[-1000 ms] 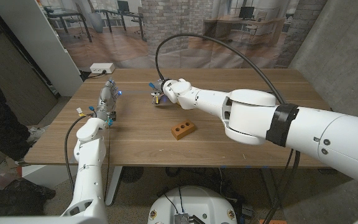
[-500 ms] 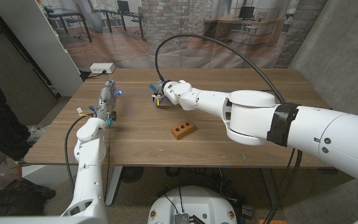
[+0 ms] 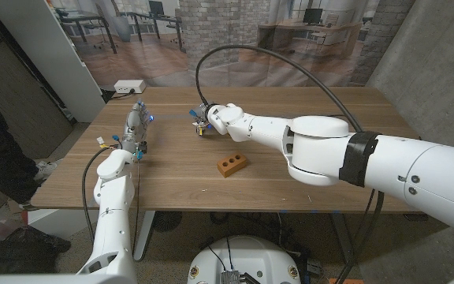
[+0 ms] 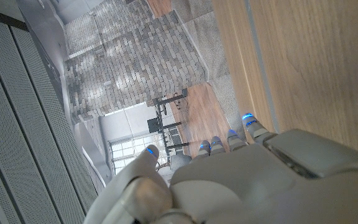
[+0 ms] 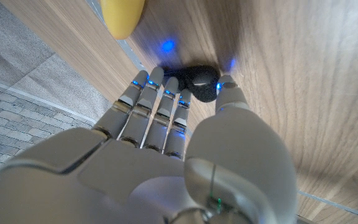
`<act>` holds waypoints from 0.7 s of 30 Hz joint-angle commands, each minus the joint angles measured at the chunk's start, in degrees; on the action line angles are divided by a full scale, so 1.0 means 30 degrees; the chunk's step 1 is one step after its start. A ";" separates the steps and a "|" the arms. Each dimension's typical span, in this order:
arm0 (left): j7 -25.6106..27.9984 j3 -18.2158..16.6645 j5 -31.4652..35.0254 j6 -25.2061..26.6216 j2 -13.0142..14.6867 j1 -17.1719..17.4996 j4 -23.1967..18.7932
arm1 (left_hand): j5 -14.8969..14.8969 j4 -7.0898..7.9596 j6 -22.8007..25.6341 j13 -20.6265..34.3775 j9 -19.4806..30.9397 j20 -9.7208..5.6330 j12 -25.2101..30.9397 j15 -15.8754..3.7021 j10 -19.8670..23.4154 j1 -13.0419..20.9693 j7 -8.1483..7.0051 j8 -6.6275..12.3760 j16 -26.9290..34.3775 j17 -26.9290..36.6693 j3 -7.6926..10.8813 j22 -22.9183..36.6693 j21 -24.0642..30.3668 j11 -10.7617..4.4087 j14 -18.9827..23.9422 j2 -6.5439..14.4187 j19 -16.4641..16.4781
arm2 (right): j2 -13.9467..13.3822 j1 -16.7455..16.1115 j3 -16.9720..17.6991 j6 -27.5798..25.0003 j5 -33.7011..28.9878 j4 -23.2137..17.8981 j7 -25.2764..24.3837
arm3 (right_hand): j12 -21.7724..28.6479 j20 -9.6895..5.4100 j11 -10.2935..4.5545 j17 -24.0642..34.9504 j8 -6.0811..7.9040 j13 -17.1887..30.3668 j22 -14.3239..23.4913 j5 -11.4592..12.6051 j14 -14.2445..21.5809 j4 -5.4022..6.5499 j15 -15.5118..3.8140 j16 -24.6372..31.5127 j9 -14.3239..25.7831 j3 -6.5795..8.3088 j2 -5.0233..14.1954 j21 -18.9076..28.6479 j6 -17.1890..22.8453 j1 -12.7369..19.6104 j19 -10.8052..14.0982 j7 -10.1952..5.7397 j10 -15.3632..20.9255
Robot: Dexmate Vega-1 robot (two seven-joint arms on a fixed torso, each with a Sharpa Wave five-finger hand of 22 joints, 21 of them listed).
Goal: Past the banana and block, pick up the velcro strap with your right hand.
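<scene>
Velcro strap (image 5: 199, 82) lies far out on the wooden table (image 3: 321, 173), a small dark lump whose long axis cannot be told. Nearest the robot, the brown block (image 3: 232, 164) sits alone, well short of the strap. The left hand (image 3: 136, 126) waits at the table's left side, grasping nothing, fingers apart. Farther out, the right hand (image 5: 179, 124) has thumb and fingertips (image 5: 156, 76) touching the strap on either side; whether it grips is unclear. Just beyond lies the banana (image 5: 122, 15).
</scene>
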 commanded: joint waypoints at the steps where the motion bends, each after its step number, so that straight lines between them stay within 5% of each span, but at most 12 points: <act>1: -0.0035 0.0008 0.0016 -0.0052 -0.0017 -0.0057 0.0138 | 0.0128 0.0011 -0.3307 0.0048 0.0096 -0.0121 -0.0004 -0.0086 -0.4548 -0.0141 -0.0031 -0.0040 -0.0043 0.0095 -0.0054 0.0019 -0.0061 0.0007 -0.5365 0.0693 -0.3714 | -0.0188 -0.0430 0.0438 0.0202 -0.0673 0.0001 -0.0911 | 0.0982 -0.2172 -0.0269 0.1285 0.0482 0.0633 0.0129 0.0120 0.2261 -0.0169 -0.2782 0.1684 0.0079 -0.0263 0.0781 0.0323 0.2512 0.1625 0.0590 -0.0209 0.2553; 9: -0.0079 0.0061 0.0033 -0.0081 -0.0020 -0.0148 0.0232 | 0.0141 0.0023 -0.3358 0.0047 0.0095 -0.0132 -0.0030 -0.0065 -0.4615 -0.0169 -0.0050 -0.0062 -0.0049 0.0096 -0.0114 0.0023 -0.0117 -0.0005 -0.5384 0.0673 -0.3699 | -0.0448 -0.0850 0.1502 0.0739 -0.1858 0.0001 -0.2097 | 0.2646 -0.2447 -0.0735 0.2906 0.1232 0.1637 0.0239 -0.0335 0.3977 -0.0390 -0.2950 0.3143 0.0597 -0.0259 0.2073 0.0764 0.5380 0.3782 0.1131 -0.0215 0.5305; 15: -0.0126 0.0098 0.0037 -0.0078 -0.0022 -0.0155 0.0206 | 0.0153 0.0034 -0.3321 0.0047 0.0095 -0.0129 -0.0022 -0.0057 -0.4598 -0.0191 -0.0065 -0.0044 -0.0030 0.0098 -0.0161 0.0026 -0.0145 -0.0025 -0.5342 0.0668 -0.3634 | -0.0994 -0.1453 0.3012 0.1593 -0.3742 -0.0424 -0.3657 | 0.3212 -0.2686 -0.1083 0.3571 0.1429 0.2136 0.0323 -0.0633 0.4501 -0.0575 -0.3028 0.3561 0.0958 -0.0260 0.2233 0.0972 0.5762 0.4808 0.1254 -0.0266 0.5763; 21: -0.0158 0.0123 0.0027 -0.0046 -0.0045 -0.0103 0.0105 | 0.0163 0.0041 -0.3351 0.0047 0.0095 -0.0129 -0.0017 -0.0067 -0.4585 -0.0206 -0.0058 -0.0054 -0.0044 0.0098 -0.0195 0.0028 -0.0198 0.0012 -0.5384 0.0667 -0.3667 | -0.0622 -0.1640 0.4165 0.2493 -0.5080 0.0631 -0.5171 | 0.3497 -0.2846 -0.1114 0.3929 0.1345 0.2492 0.0459 -0.0806 0.4619 -0.0568 -0.3041 0.3628 0.0994 -0.0271 0.2339 0.1140 0.5786 0.5368 0.1232 -0.0285 0.5755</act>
